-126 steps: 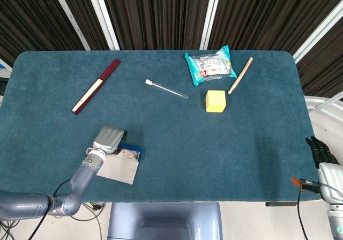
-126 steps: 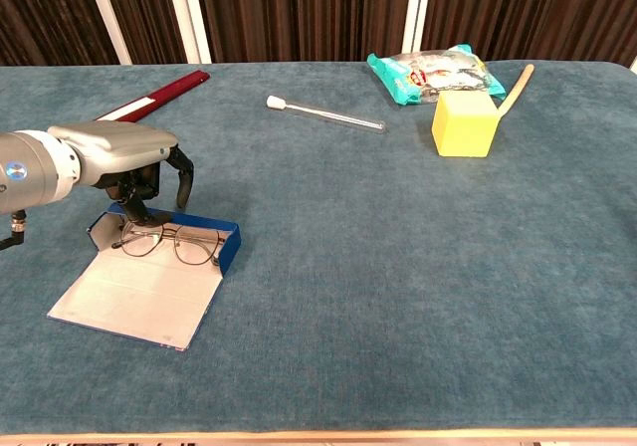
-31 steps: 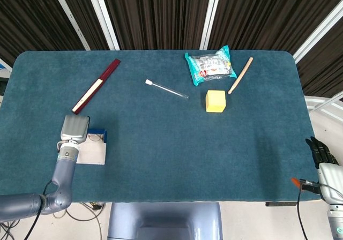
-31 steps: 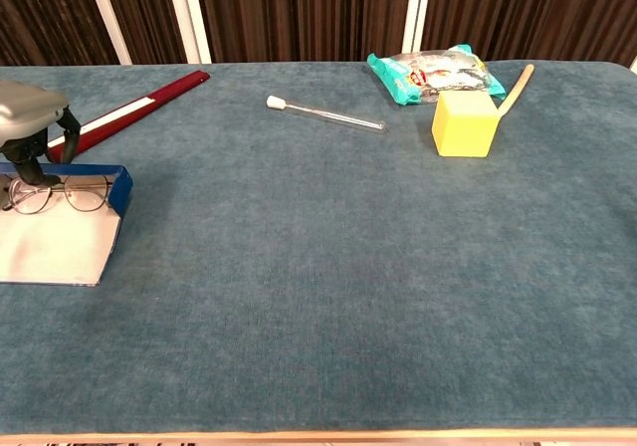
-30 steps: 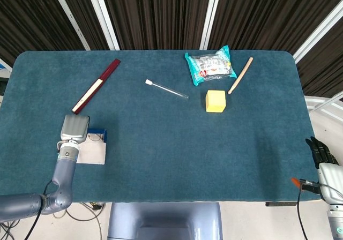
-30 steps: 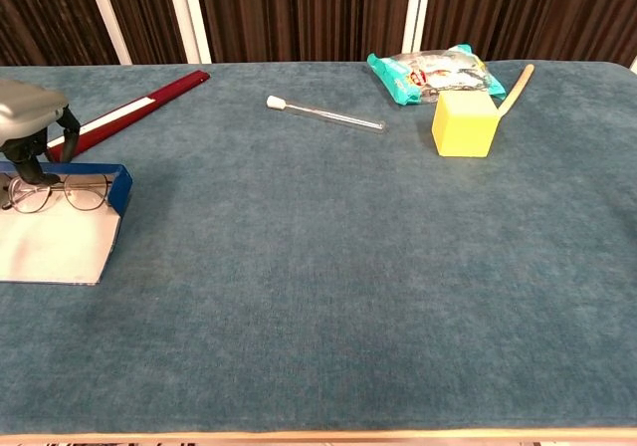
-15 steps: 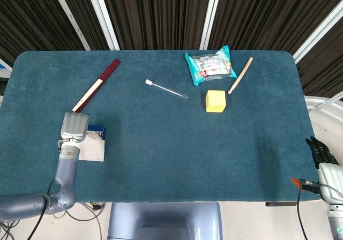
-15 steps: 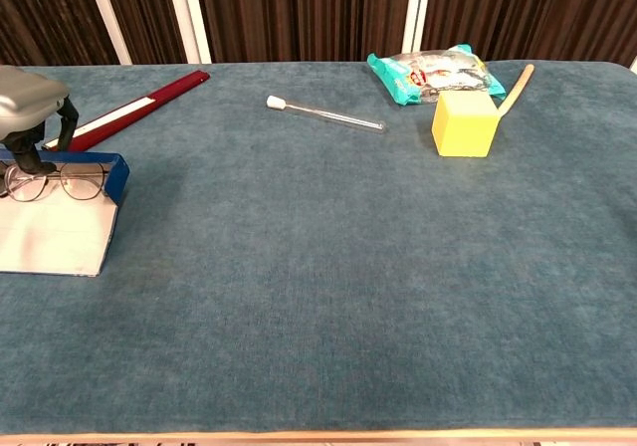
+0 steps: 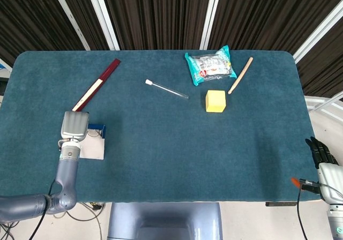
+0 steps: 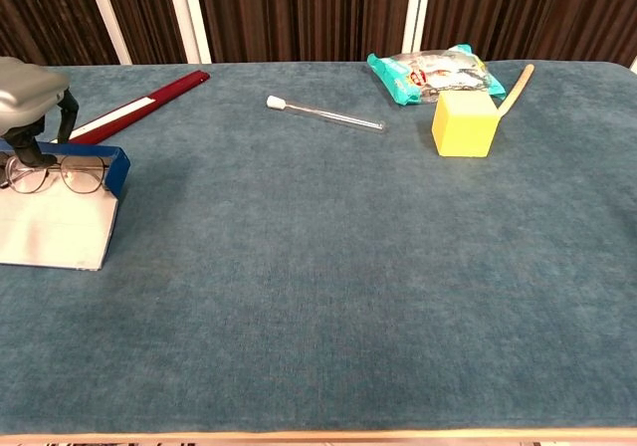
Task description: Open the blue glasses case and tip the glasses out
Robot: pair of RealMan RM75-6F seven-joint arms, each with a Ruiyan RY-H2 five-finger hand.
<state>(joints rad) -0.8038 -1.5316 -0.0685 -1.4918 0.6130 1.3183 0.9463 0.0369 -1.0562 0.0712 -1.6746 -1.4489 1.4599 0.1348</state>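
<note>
The blue glasses case (image 10: 107, 171) lies open near the table's left edge, its pale lid flap (image 10: 52, 231) spread flat toward me. Wire-framed glasses (image 10: 58, 177) rest inside against the blue wall. My left hand (image 10: 30, 90) hangs over the case's far left end, fingers (image 10: 20, 147) curled down and gripping its back wall. In the head view the left hand (image 9: 75, 125) covers only the left part of the case (image 9: 98, 128). My right hand (image 9: 321, 151) hangs off the table at the lower right, its dark fingers straight and holding nothing.
A dark red and white flat stick (image 9: 96, 85) lies just beyond the left hand. Further right lie a thin tube with a white cap (image 9: 166, 89), a yellow cube (image 9: 215, 100), a teal snack bag (image 9: 210, 65) and a wooden stick (image 9: 240, 75).
My left hand has dragged the open case to the left, with the glasses still inside, then nudged it slightly away from me. The right hand has stayed still.
</note>
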